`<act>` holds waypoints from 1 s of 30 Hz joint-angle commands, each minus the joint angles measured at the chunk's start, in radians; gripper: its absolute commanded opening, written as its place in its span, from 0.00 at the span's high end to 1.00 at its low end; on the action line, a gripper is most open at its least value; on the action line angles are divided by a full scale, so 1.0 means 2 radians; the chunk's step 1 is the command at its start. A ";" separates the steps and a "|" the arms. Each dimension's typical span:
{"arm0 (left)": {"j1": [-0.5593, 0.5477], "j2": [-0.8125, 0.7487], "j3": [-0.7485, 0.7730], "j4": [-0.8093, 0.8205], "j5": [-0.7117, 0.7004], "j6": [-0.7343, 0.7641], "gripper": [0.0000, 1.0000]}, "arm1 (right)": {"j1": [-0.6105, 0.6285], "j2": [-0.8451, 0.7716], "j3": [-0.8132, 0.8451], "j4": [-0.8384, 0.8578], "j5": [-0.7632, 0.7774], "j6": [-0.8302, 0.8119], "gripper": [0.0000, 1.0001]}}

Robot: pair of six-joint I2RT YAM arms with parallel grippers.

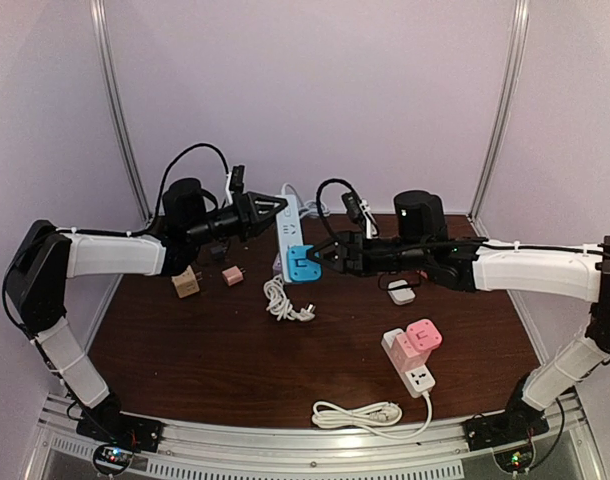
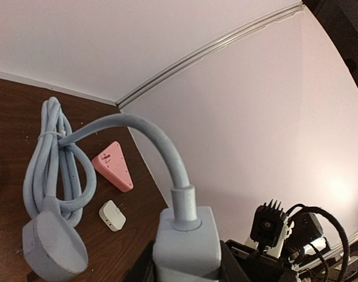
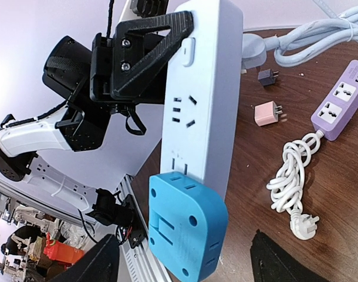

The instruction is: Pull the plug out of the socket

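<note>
**Right wrist: claw straddles plug, not gripping yet**

Right claw (image 3: 186, 241) is wide. Its fingers (image 3: 102, 261) sit either side of the blue plug (image 3: 188, 226) with a gap on both sides, so no contact that I can see.

The plug is seated in the end socket of the white strip (image 3: 202, 100), at the far end from the cord (image 2: 161, 141). The strip hangs in mid-air between the arms, off the tabletop (image 1: 235, 340).

Left claw (image 2: 188, 264) is clamped on the strip's cord end. The cord runs down to a bundle on the tabletop.

My read on the why:
- Left arm is the anchor, so the pull unseats the plug instead of dragging the strip.
- Gripping the opposite end leaves the plug clear for access.

Next move calls for closing on the plug's flanks and pulling straight out from the strip face. The risk is an off-axis pull twisting the strip in the left claw.
</note>
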State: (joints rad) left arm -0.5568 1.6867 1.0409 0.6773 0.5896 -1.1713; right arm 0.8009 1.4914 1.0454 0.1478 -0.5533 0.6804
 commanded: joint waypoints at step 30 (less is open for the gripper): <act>0.007 -0.024 0.009 0.063 -0.009 0.039 1.00 | 0.013 0.041 0.006 0.072 -0.056 0.056 0.67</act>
State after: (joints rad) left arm -0.5503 1.6867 1.0084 0.6861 0.5621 -1.1259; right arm 0.8154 1.5425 1.0443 0.2668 -0.6525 0.7910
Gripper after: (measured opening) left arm 0.266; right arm 0.327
